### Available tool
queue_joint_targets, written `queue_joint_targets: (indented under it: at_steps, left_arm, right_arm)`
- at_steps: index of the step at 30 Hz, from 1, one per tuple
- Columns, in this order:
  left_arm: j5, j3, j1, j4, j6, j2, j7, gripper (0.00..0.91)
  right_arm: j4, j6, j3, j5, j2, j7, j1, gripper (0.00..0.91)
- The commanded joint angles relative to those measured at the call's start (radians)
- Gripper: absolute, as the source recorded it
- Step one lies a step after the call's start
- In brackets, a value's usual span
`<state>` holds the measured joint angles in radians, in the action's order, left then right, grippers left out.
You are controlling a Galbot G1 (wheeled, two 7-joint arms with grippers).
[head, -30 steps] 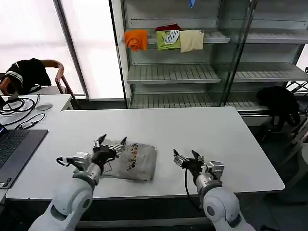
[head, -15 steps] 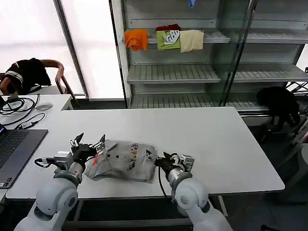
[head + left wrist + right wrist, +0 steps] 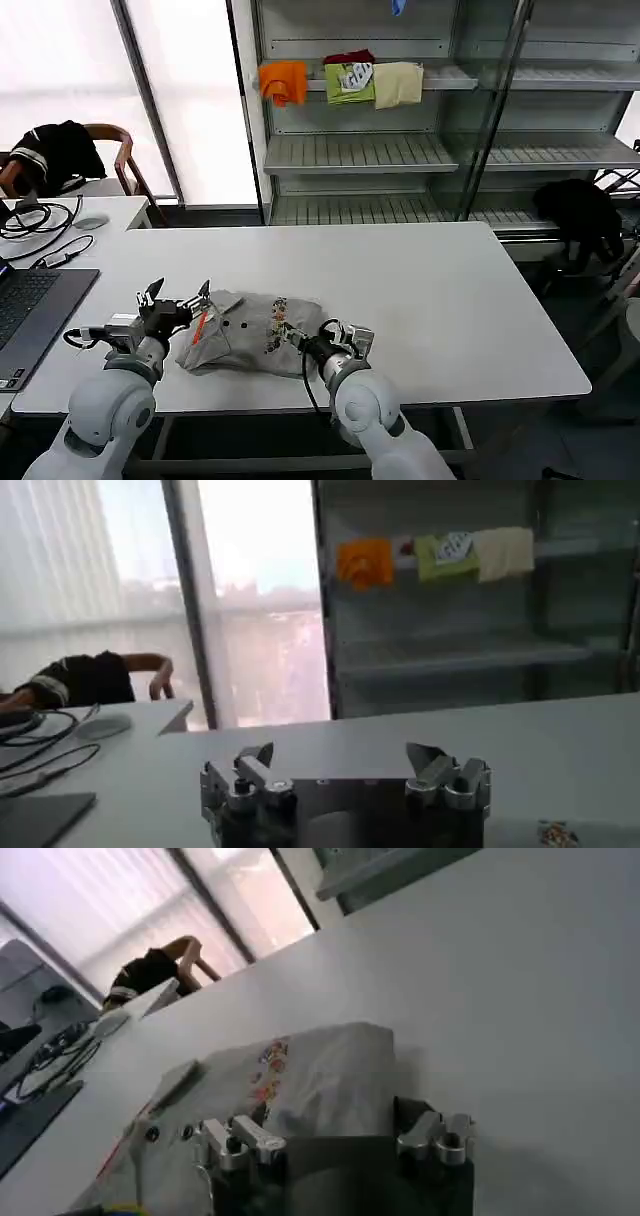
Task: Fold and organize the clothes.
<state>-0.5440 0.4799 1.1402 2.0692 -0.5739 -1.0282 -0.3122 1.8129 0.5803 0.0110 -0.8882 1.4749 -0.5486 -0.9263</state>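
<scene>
The clothes [image 3: 250, 333] lie as one light grey folded pile near the table's front edge, left of centre. It is a buttoned shirt with a small multicolour print [image 3: 277, 322] and an orange-red collar lining [image 3: 200, 325]. My left gripper [image 3: 177, 298] is open at the pile's left end, just above the collar; in the left wrist view [image 3: 342, 758] nothing is between its fingers. My right gripper [image 3: 298, 340] is open at the pile's right edge. In the right wrist view [image 3: 330, 1133] its jaws straddle the grey cloth [image 3: 320, 1073].
A laptop [image 3: 30, 310] and cables [image 3: 40, 225] sit to the left. The white table [image 3: 450, 300] is bare right of the pile. Behind it a shelf [image 3: 360, 150] holds orange, green and cream folded garments [image 3: 345, 82]. Black garments hang on a chair [image 3: 55, 150] and at the right [image 3: 585, 215].
My right gripper has moved left across the table to the pile's right edge. My left gripper has drawn back from over the pile to its left end.
</scene>
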Motion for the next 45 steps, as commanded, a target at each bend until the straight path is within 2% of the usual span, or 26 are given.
queue_joint_targets:
  at_steps: [1, 11, 21, 24, 34, 44, 45]
  left_arm:
    - [0.001, 0.01, 0.006, -0.002, -0.001, 0.002, -0.003, 0.907]
    - [0.008, -0.001, 0.007, -0.009, -0.001, -0.015, -0.003, 0.907]
    - [0.011, -0.001, 0.007, -0.015, -0.001, -0.023, -0.002, 0.907]
    - [0.013, -0.005, 0.005, -0.016, -0.001, -0.031, -0.002, 0.907]
    - [0.015, -0.018, -0.003, -0.023, -0.002, -0.043, -0.003, 0.907]
    - [0.02, -0.031, -0.006, -0.023, -0.002, -0.065, -0.002, 0.907]
    - [0.022, -0.032, -0.005, -0.022, -0.002, -0.067, -0.002, 0.907]
  right_arm:
    - [-0.029, 0.0, 0.012, 0.036, 0.014, -0.012, 0.008, 0.0]
    - [-0.03, 0.0, -0.002, 0.044, -0.047, -0.003, 0.011, 0.0]
    - [-0.023, 0.001, -0.017, 0.044, -0.131, 0.038, 0.022, 0.0]
    - [-0.007, 0.002, -0.039, 0.043, -0.179, 0.078, 0.041, 0.0]
    - [-0.038, 0.003, -0.082, 0.045, -0.374, 0.148, 0.114, 0.0]
    - [-0.111, 0.002, -0.111, 0.13, -0.462, 0.189, 0.146, 0.0]
    - [-0.127, 0.001, -0.116, 0.137, -0.458, 0.186, 0.152, 0.504]
